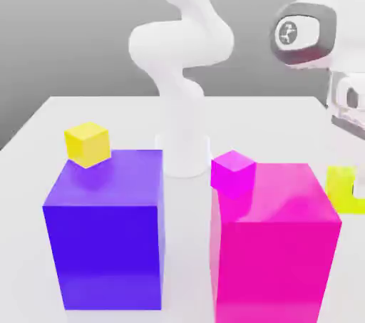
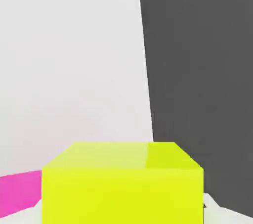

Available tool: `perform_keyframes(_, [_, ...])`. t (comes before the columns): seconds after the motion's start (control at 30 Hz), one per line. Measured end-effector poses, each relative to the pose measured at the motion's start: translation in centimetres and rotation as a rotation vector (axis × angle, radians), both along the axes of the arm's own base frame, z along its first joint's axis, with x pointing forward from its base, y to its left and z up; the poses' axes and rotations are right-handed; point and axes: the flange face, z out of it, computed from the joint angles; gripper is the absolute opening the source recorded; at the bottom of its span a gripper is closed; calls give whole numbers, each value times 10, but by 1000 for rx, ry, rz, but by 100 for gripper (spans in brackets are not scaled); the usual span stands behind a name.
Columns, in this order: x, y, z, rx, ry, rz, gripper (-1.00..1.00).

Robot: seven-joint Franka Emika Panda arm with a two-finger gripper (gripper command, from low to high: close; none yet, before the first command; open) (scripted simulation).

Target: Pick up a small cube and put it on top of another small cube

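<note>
Hand view: lime cube (image 2: 122, 196) between pincer (image 2: 122, 213) tips.

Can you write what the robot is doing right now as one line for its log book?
gripper: shut on small lime-yellow cube | small golden-yellow cube: on purple block | stacking: not yet done

You face the white robot arm (image 1: 182, 50) across the white tabletop (image 1: 107, 111) from slightly above; your hand view looks closely at the lime-yellow cube (image 2: 122, 193), shared by both.
</note>
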Motion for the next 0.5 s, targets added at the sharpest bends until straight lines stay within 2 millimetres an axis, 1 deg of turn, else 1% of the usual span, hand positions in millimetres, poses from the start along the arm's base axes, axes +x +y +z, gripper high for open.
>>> perform_keyframes(0.1, [15,-48,40,29,6,-231,-100])
perform_keyframes(0.17, [17,-79,64,58,21,-380,-100])
perform_keyframes(0.27, [7,-112,84,107,87,-572,-100])
perform_keyframes(0.37, [-9,-139,99,164,172,-747,-100])
perform_keyframes(0.4, [-17,-135,92,169,215,-765,-100])
perform_keyframes(0.43, [-21,-133,80,171,237,-774,-100])
perform_keyframes(0.5, [-23,-131,52,172,253,-781,-100])
